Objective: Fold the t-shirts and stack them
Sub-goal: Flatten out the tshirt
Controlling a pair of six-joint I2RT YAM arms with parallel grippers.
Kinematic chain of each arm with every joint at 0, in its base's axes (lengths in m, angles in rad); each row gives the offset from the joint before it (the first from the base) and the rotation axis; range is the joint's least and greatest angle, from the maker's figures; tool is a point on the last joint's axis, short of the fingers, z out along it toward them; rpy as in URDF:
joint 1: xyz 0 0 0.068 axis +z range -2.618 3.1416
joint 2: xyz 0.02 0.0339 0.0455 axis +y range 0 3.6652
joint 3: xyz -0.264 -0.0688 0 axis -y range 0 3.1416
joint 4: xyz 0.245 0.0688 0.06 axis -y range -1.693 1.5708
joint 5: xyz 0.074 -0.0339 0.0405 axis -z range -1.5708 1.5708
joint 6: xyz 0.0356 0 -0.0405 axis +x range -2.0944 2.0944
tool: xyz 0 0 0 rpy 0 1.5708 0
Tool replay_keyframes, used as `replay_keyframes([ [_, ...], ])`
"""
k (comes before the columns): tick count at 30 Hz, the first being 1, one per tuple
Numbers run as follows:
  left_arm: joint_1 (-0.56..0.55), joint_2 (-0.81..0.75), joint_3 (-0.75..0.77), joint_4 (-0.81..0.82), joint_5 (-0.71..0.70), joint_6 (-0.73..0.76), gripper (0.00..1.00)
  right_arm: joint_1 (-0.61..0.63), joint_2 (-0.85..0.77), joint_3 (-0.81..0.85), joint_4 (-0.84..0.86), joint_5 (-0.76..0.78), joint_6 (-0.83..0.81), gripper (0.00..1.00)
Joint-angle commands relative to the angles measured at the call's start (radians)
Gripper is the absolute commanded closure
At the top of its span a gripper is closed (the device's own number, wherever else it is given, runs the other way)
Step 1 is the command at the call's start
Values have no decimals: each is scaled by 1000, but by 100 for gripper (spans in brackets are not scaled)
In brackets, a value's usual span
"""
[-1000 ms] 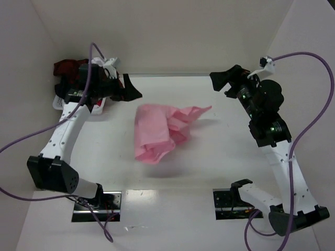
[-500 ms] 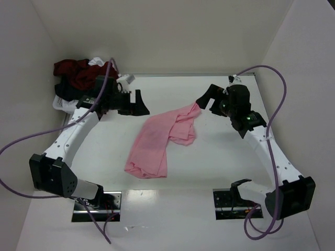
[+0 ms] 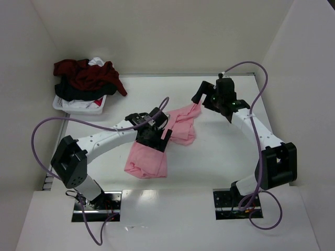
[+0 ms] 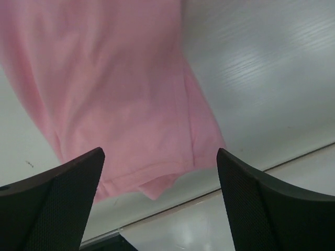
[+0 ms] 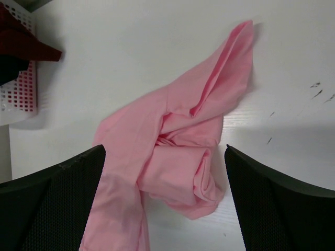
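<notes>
- A small white plastic lattice basket (image 3: 78,107) stands at the far left of the table, close to the left wall.
- A heap of dark red, black and white cloth shirts (image 3: 86,74) fills it. The heap rises above the rim, and dark red cloth hangs over the right side.
- The left arm reaches from its base at the near left towards the middle of the white table (image 3: 220,157). A purple cable (image 3: 68,121) loops along it.
- The left gripper (image 4: 159,151) hangs over the near half of the pink shirt with its jaws spread wide and nothing between them. Its wrist view shows pink cloth right under the black fingers. I cannot tell whether the tips touch it.
- The light pink cloth t-shirt (image 3: 149,159) lies crumpled in the middle of the table, well apart from the basket.
  - It forms a long band running from near left to far right.
  - The near end is broader and bunched.
  - A rolled fold sits around the middle.
  - The far end tapers to a narrow point.
- The right gripper (image 5: 164,149) is at the far right, just beside the shirt's tapered far end. Its jaws are spread wide and hold nothing. Its wrist view looks down on the shirt, which lies loose on the table.
</notes>
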Motion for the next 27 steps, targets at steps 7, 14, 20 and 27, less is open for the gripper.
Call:
replay_keyframes([
  [7, -119, -32, -108, -54, -48, -204, 11, -4, 2, 53, 58, 17, -3, 0],
  [14, -172, -1, -130, -54, -20, -248, 23, -4, 21, 25, 58, 8, -3, 0],
  [20, -181, 56, -153, -54, -30, -273, 25, -4, 11, -5, 67, -2, -13, 0],
  [27, -202, 134, -153, -54, -48, -294, 30, -4, 1, -16, 67, -2, -22, 0],
])
